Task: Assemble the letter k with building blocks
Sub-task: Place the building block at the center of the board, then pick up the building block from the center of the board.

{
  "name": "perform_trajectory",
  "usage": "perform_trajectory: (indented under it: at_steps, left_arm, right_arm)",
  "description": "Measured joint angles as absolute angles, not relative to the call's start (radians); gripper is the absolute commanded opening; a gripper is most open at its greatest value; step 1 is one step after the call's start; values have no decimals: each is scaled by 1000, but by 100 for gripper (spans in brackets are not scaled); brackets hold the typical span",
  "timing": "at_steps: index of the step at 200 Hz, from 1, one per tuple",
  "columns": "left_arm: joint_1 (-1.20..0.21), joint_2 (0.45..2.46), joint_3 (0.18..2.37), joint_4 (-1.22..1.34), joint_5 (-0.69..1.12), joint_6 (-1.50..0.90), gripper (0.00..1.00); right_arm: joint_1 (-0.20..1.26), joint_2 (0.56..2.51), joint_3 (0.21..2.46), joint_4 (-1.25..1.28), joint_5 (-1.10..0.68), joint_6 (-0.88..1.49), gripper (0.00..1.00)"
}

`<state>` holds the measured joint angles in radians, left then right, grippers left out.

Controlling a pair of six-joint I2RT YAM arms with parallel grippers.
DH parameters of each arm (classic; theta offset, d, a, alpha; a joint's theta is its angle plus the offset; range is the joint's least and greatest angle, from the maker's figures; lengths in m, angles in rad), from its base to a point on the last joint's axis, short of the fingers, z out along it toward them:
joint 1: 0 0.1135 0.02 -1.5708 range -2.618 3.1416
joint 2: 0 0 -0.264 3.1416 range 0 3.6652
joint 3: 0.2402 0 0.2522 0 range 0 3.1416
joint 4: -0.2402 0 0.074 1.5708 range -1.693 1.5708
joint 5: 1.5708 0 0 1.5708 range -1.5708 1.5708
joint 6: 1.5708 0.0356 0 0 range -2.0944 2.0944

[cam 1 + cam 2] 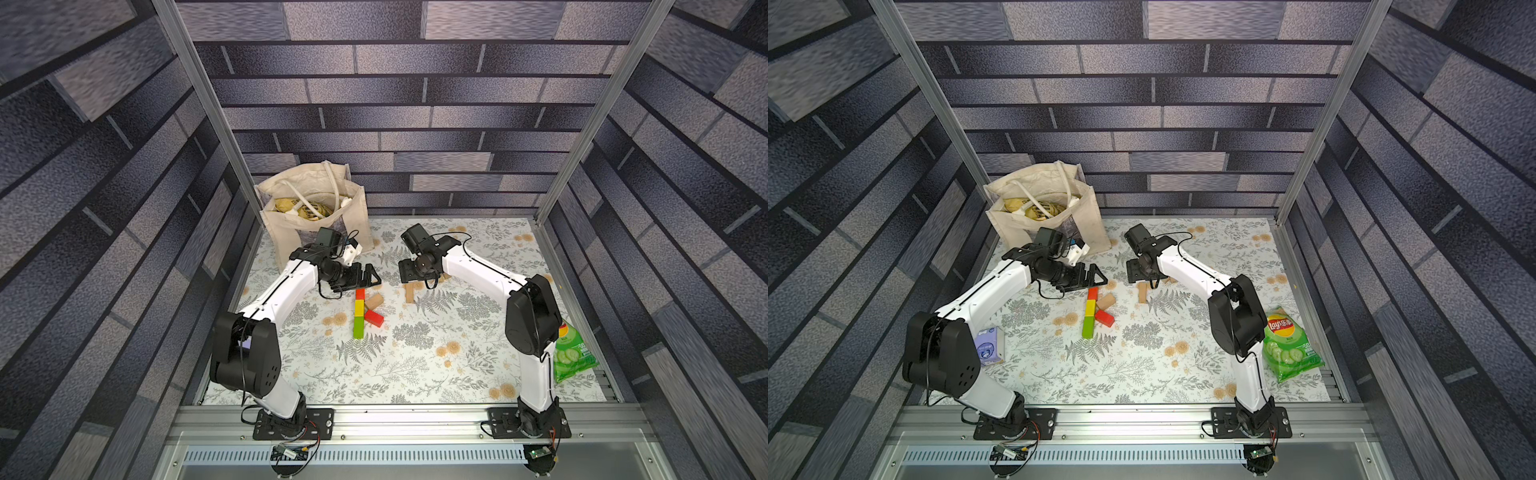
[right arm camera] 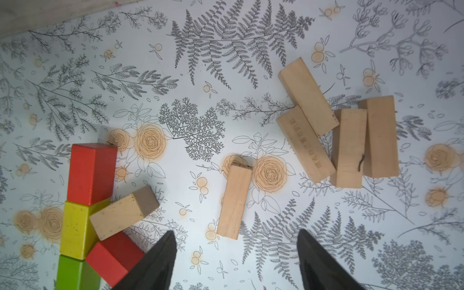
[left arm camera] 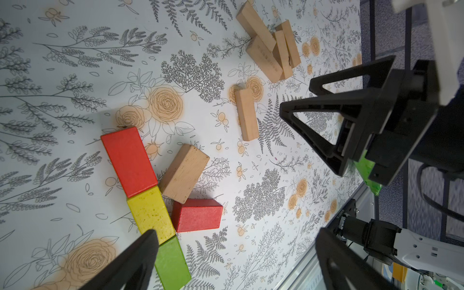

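Caught the right gripper hanging low over the loose plain wood in a top view, too foreshortened there to read the jaws. Spotted the left gripper just past the far end of the letter, carrying nothing. Counted the letter in both top views: spine red block, yellow block and green block end to end, with slanted plain block and slanted red block fanning off the yellow one toward the right arm's side.

Moved on to the left wrist view. Saw that gripper's own fingers spread wide, nothing between, one tip over the yellow-green joint. Also got the right gripper side-on there, jaws apart and empty. Looked like both slanted pieces touched the spine.

Then the right wrist view. Saw the jaws parted with nothing pinched and the lone plain block lying flat on the flowery tablecloth lined up between them, long sides facing the pads. Noticed the heap of plain blocks close by, apart from the lone one.

Reckoned the K basically stood already, just with stubby arms, so probably a fetch-another-piece step. Figured next meant moving off right toward the heap for a plain block, leaving the lone one lying, then setting it at a slanted tip without nudging the letter.
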<state>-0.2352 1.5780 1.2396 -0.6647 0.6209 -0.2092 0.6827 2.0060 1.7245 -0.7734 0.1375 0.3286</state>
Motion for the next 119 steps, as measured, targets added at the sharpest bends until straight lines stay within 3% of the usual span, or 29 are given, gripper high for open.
perform_trajectory:
  at_steps: [50, 119]
  left_arm:
    - [-234, 1578, 1239, -645, 681, -187, 100]
    - [-234, 1578, 1240, -643, 679, -144, 100]
  right_arm:
    - [629, 2044, 1726, -773, 91, 86, 75]
    - [547, 2182, 1754, -781, 59, -64, 73]
